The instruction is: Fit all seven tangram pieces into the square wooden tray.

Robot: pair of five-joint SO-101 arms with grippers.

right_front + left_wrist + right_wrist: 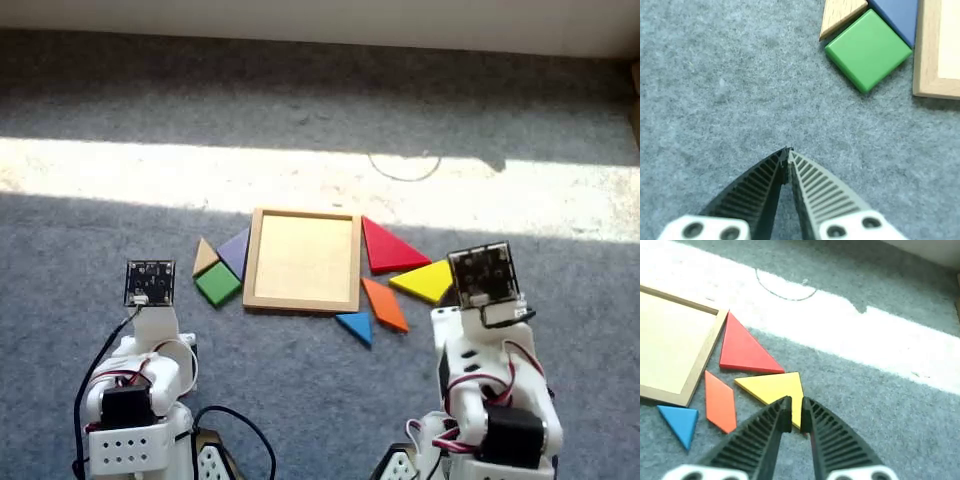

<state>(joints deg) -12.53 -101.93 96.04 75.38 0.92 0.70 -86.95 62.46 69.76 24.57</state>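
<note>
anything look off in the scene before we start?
Only one oddity: a thin loose strand lies curled on the carpet beyond the tray, in the sunlit strip. The tray itself is empty and looks undamaged.

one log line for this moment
tray empty | left pincer shut, near green square | right pincer slightly open, at yellow triangle

7 tangram pieces [217, 284], 1 square wooden tray [251, 260], 2 arms [150, 345].
</note>
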